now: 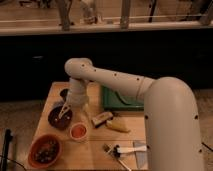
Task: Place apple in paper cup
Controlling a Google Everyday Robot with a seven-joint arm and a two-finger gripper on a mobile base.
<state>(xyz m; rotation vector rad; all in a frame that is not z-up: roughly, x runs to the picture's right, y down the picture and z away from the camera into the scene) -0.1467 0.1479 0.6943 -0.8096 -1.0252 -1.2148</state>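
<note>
The paper cup (78,138) is set on the wooden table (95,152), with a dark brown bowl (54,121) to its far left, an orange bowl (45,151) to its near left, a yellow banana-like piece (118,126) to its right and a green tray (122,102) farther back. The apple (78,131) is seen inside the cup; it is round, and no long axis can be told. The gripper (62,112) is held over the dark brown bowl, just beside the cup, and whether it is spread or pressed together cannot be told.

arm (125,82): cream-white, thick rounded tubes, small dark dots | fingers (62,112): thin, pale, over dark bowl (51,119)
</note>
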